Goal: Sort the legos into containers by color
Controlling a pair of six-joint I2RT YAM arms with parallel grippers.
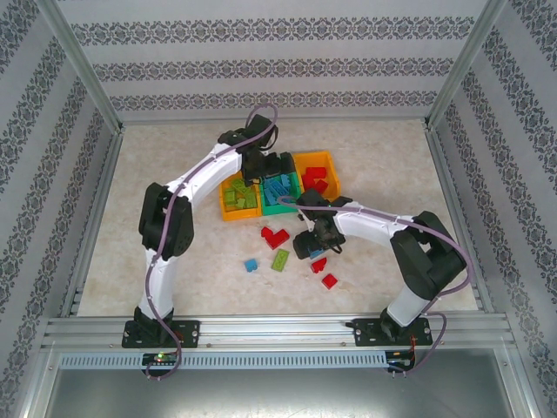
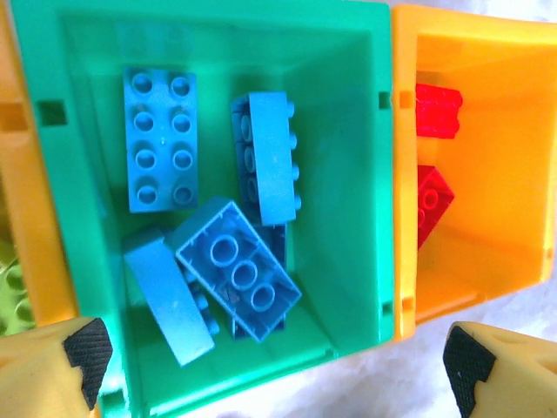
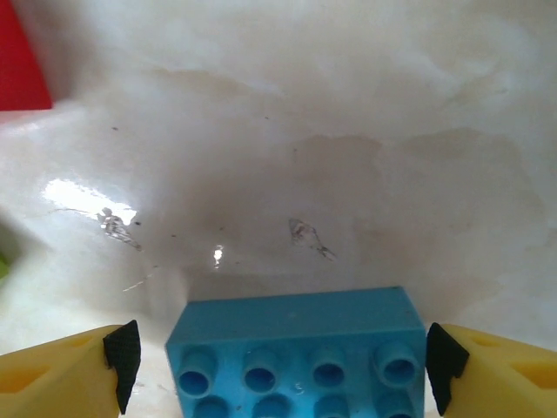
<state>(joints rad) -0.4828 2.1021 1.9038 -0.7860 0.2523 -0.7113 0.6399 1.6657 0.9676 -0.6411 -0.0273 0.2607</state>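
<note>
We've got a green bin (image 2: 365, 104) full of blue bricks (image 2: 161, 139). An orange bin (image 2: 496, 218) has the red bricks (image 2: 438, 110), and a second orange bin (image 1: 224, 209) has the light green bricks (image 1: 235, 198). The table (image 1: 174, 157) is cream and marbled, with some loose red bricks (image 1: 275, 236), a loose blue brick (image 1: 251, 264) and a loose green brick (image 1: 279, 259) on it. The fingers (image 3: 52, 374) are yellow with black pads (image 3: 124, 361), and the walls (image 1: 261, 70) are white with grey floral stripes.
</note>
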